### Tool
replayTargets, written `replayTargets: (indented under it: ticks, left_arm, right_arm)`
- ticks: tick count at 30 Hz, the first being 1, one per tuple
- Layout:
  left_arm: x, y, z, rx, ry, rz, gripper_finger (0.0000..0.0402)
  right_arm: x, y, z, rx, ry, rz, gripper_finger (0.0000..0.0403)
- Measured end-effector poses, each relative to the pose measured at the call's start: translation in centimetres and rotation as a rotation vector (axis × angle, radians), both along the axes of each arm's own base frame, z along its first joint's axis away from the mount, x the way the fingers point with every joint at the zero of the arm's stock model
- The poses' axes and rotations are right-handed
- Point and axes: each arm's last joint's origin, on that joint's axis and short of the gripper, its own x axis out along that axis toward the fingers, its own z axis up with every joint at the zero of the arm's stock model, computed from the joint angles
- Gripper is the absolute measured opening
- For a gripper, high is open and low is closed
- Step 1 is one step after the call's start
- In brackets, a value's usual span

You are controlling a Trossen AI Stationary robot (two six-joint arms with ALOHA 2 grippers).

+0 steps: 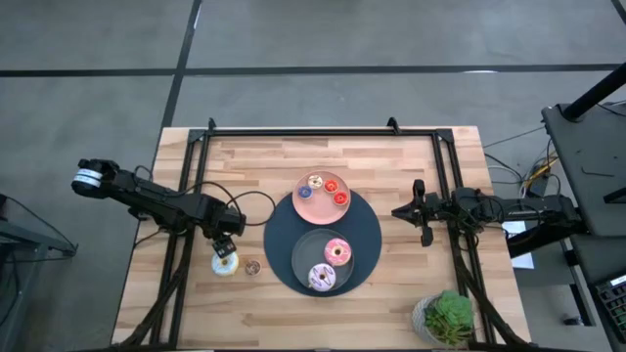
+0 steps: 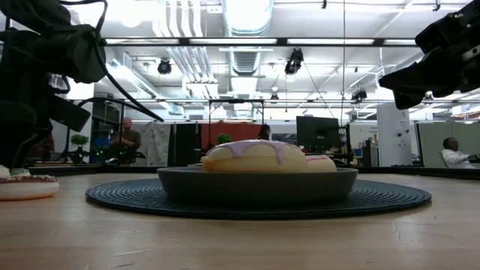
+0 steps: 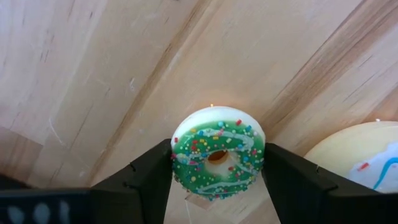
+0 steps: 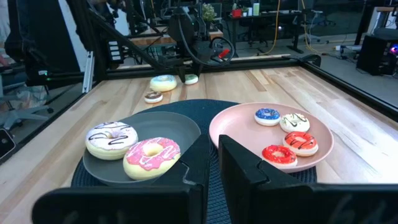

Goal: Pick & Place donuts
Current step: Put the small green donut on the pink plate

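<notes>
My left gripper (image 3: 217, 153) is near the table's left side (image 1: 227, 246), shut on a tiny green sprinkled donut (image 3: 217, 160). A larger white donut with blue lines (image 3: 364, 155) lies flat on the wood beside it (image 1: 225, 265), and a tiny tan donut (image 1: 252, 266) lies just right of that. The dark grey plate (image 1: 298, 256) carries a pink donut (image 1: 337, 251) and a pale lilac donut (image 1: 322, 279). The pink plate (image 1: 305, 207) holds several tiny donuts, blue (image 4: 267, 115), white and red. My right gripper (image 1: 396, 210) hangs shut above the table's right side, touching nothing. My left gripper pinches the tiny green donut by its outer rim (image 3: 176, 163), one finger (image 3: 149, 177) on each of two opposite sides. It comes from above, pointing down at the wood. The frosted face lies level and turned up. Whether the donut is clear of the table, I cannot tell.
A round dark woven mat (image 1: 372, 235) lies under both plates at the table's middle. A potted green plant (image 1: 446, 318) stands at the near right corner. Black frame rails (image 1: 313, 130) run along the far edge and both sides. Bare wood (image 1: 254, 166) lies between mat and left rail.
</notes>
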Motion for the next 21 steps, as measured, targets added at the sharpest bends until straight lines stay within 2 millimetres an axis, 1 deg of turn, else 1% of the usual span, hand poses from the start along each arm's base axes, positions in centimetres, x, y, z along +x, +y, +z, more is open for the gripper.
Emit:
replayTargets:
  ticks: [5,11,21]
  left_arm:
    - [0.0,0.0,0.0,0.000,0.000,0.007,0.0192]
    - [0.1,0.0,0.2,-0.001,-0.006,0.008,0.0191]
    - [0.7,-0.1,1.4,-0.004,-0.018,0.008,0.0190]
  right_arm:
    - [0.0,0.0,0.0,0.000,0.000,0.000,0.0029]
    - [0.0,0.0,0.0,0.000,0.000,0.000,0.0029]
    - [0.0,0.0,0.0,0.000,0.000,0.000,0.0029]
